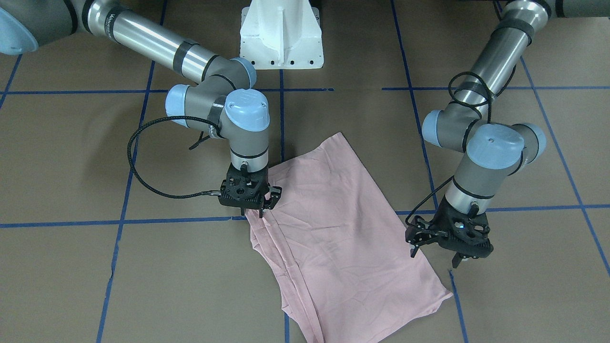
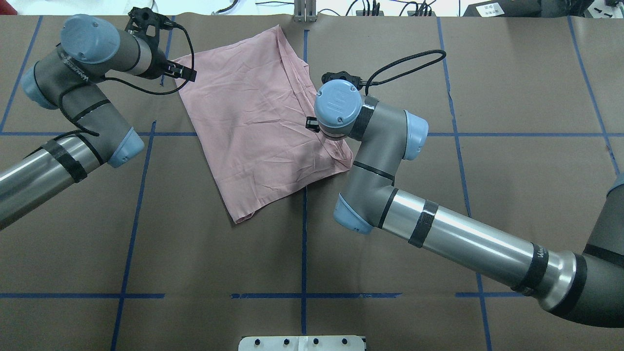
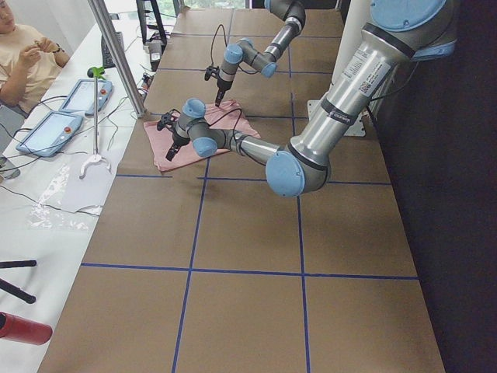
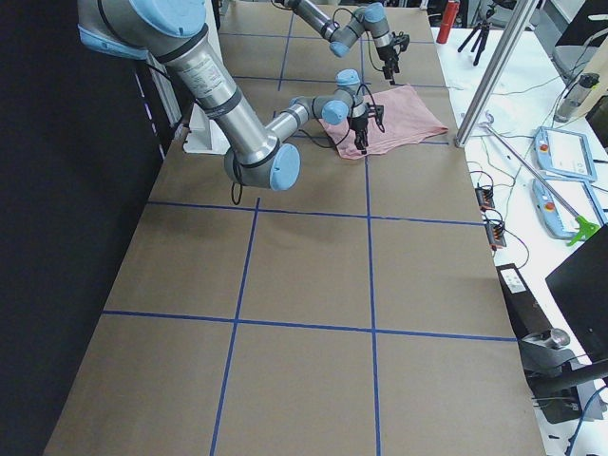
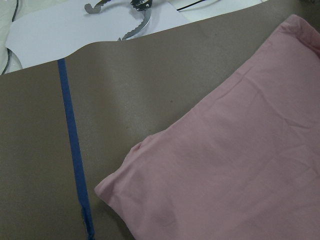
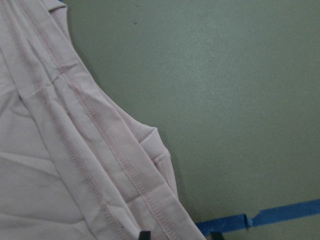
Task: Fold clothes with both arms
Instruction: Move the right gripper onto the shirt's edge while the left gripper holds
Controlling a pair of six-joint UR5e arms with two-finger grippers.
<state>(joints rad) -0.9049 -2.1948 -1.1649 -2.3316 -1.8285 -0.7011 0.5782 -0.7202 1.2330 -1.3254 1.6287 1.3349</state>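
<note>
The pale pink T-shirt (image 1: pixel 333 228) lies folded on the brown table, plain side up; no print shows. It also shows in the overhead view (image 2: pixel 258 117). My right gripper (image 1: pixel 253 213) points down at the shirt's stacked hem edge. In the right wrist view its fingertips (image 6: pixel 145 234) stand apart, one over the hems (image 6: pixel 100 150), one over bare table. My left gripper (image 1: pixel 434 256) is open and empty, just above the table beside the opposite edge of the shirt. The left wrist view shows a folded corner (image 5: pixel 125 175) and no fingers.
The white pedestal base (image 1: pixel 281 38) stands at the robot's side. Blue tape lines (image 2: pixel 303 243) grid the table. Beyond the far edge are white paper and a metal tool (image 5: pixel 135 20), tablets (image 3: pixel 46 132), a metal pole (image 3: pixel 116 54) and a seated person (image 3: pixel 23 54).
</note>
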